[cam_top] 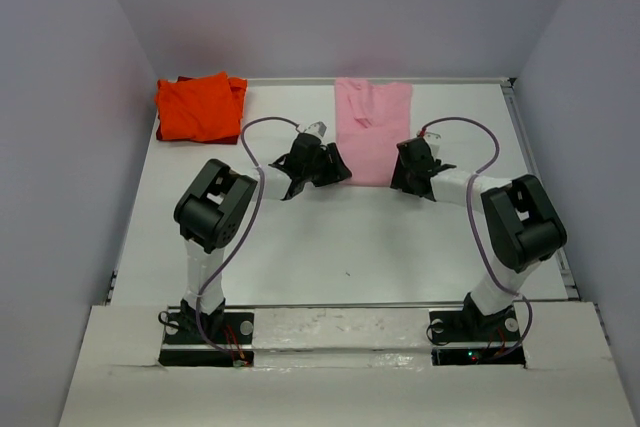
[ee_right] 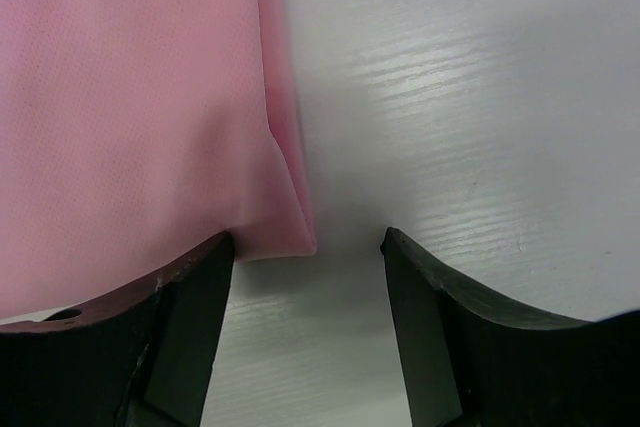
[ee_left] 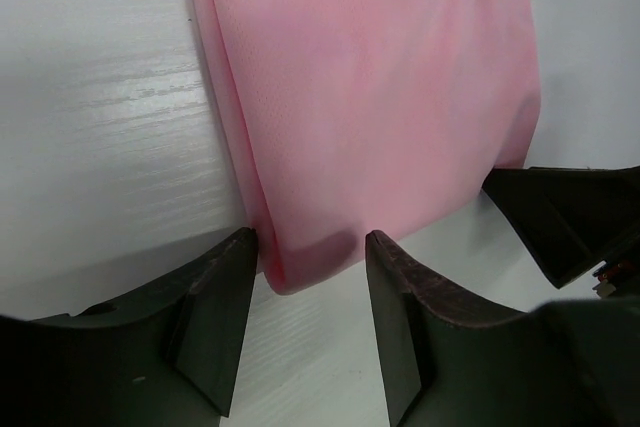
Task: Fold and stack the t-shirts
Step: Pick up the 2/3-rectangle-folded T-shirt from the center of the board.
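The light pink t-shirt (cam_top: 372,127) lies flat at the back middle of the table, folded into a long strip. The orange-red t-shirt (cam_top: 200,107) lies folded at the back left. My left gripper (cam_top: 340,174) is at the pink shirt's near-left corner and my right gripper (cam_top: 402,177) at its near-right corner. In the left wrist view, the left gripper (ee_left: 310,247) is open with the corner of the pink shirt (ee_left: 370,97) between its fingers (ee_left: 215,317). The right gripper (ee_right: 308,242) is open too, and the pink shirt's (ee_right: 130,97) corner lies by its left finger (ee_right: 180,327).
The white table (cam_top: 330,237) is closed in by grey walls on the left, back and right. The right gripper's dark body (ee_left: 570,217) shows at the right of the left wrist view, close to the shirt's hem. Both arm bases stand at the near edge.
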### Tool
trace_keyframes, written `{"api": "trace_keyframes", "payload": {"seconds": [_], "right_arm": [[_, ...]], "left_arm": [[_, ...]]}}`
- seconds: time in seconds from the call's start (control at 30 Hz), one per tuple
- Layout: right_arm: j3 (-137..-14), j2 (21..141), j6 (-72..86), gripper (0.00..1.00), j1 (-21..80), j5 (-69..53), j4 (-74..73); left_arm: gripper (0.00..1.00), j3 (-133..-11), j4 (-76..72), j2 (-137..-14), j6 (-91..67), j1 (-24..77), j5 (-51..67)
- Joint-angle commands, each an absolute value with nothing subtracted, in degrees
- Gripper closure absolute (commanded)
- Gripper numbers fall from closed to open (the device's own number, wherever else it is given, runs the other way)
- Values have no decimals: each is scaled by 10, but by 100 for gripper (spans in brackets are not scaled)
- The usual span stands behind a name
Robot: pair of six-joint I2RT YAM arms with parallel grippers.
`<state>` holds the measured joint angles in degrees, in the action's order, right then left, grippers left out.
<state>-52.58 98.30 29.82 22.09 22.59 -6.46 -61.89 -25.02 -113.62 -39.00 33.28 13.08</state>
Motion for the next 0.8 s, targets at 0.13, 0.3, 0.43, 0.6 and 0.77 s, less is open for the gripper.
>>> {"api": "trace_keyframes", "payload": {"seconds": [0.13,0.3,0.43,0.6,0.77], "right_arm": [[-564,1021,301,35,217,228,-56],[-570,1031,300,44,217,218,-57],[-567,1028,298,51,217,214,-56],[-564,1027,294,73,217,210,-54],[-561,1025,292,100,217,203,-53]], "left_arm": [[46,-617,-236,-1126,-371,333,120],[57,-622,-239,-1148,-367,333,123],[68,-631,-243,-1165,-368,333,131],[100,-640,-243,-1172,-364,333,134],[100,-637,-238,-1165,-356,334,136]]}}
